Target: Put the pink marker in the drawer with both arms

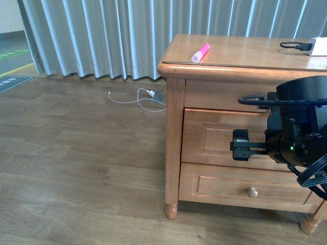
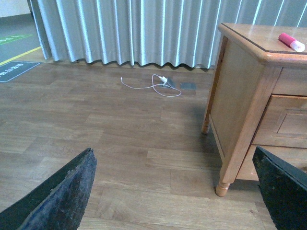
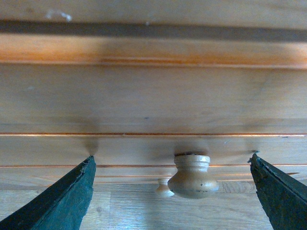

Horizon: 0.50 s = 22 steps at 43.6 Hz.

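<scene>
Pink marker (image 1: 200,52) lay on top of the dresser (image 1: 173,153), near its front edge, above the closed drawer (image 1: 219,138). Your right gripper (image 3: 171,157) faced the drawer's knob (image 3: 192,176) with its jaws wide apart and gripping nothing. Your left gripper (image 2: 173,149) hung over the floor (image 2: 120,134) beside the dresser, fingers likewise spread and empty.

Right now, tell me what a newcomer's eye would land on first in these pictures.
The bright pink marker stands out, lying on the dresser top toward its left end. Next is the bulky black right gripper, open and close to the shut top drawer, with the round pale knob showing between its fingers in the right wrist view. A white cable lies loose on the wooden floor by the curtain.
</scene>
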Motion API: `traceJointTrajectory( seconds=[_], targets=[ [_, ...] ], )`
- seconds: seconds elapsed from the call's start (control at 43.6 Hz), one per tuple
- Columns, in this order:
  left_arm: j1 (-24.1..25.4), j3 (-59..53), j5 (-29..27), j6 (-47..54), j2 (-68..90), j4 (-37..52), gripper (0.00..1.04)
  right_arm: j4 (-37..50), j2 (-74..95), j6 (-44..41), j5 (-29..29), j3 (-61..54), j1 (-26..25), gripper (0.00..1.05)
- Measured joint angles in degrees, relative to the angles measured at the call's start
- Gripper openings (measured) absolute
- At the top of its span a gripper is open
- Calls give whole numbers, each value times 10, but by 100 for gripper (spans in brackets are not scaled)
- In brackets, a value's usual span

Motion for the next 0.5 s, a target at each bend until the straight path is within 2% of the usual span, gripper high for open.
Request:
traceJointTrajectory(
  seconds=[0.183, 0.229, 0.504],
  targets=[
    [0, 0, 0, 0, 0, 0, 99, 6, 3, -1, 0, 0, -2, 96],
    [0, 0, 0, 0, 0, 0, 99, 9, 3, -2, 0, 0, -2, 93],
    [0, 0, 0, 0, 0, 0, 99, 9, 3, -6, 3, -3, -3, 56]
  ],
)
